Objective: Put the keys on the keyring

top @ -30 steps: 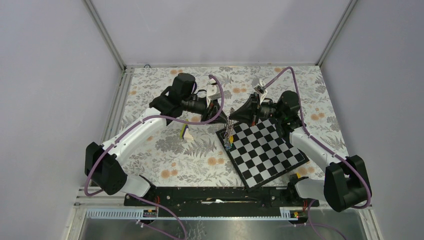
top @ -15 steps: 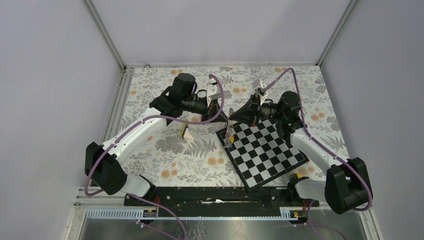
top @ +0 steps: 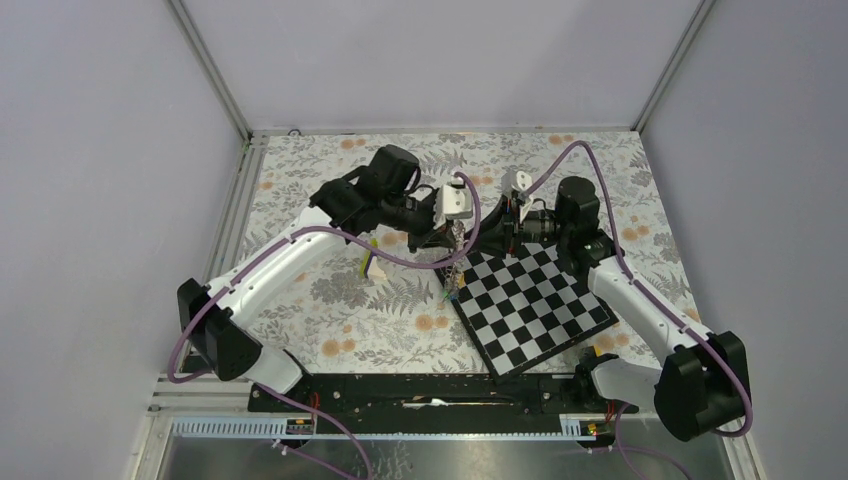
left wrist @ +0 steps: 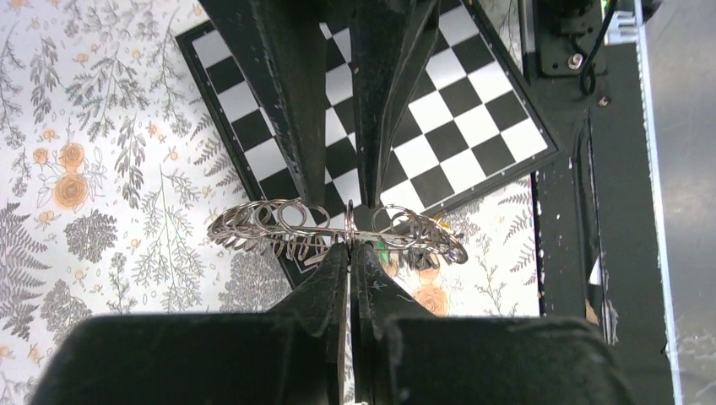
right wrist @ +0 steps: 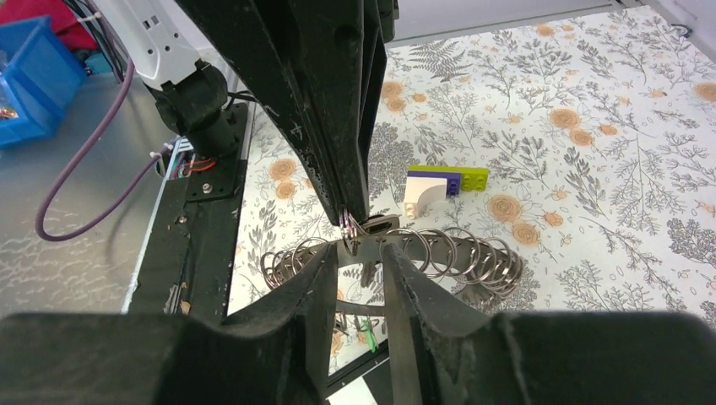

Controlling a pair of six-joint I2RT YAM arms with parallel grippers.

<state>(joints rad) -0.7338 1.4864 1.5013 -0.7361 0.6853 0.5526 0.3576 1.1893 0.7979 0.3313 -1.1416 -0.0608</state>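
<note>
- Hanging in mid-air, the keyring sits at the middle of the overhead view, over the upper-left corner of the chessboard, caught between the two arms' noses.
- From above it shows edge-on, as a thin bright streak running down the frame. In the left wrist view its coiled rim stretches left to right across the middle, square to the fingers.
- Small coloured bits dangle at its lower end, green and blue by the look of them. I take these for keys, though how many are threaded on I cannot tell.
- The left gripper is pinched tight on the rim, with no gap between its tips, and carries the ring alone.
- The right gripper faces it from the other side with its jaws standing apart. The coils cross the gap between them, and I see no firm pinch there.
- So the ring lies straight ahead of both grippers, equally near, and its long axis runs across their line of approach. Any regrasp by the right one, I'd judge, must close across the rim just beside the left's hold.
- Further out, a lime, purple and white brick lies on the floral cloth, well apart to the left.
</note>
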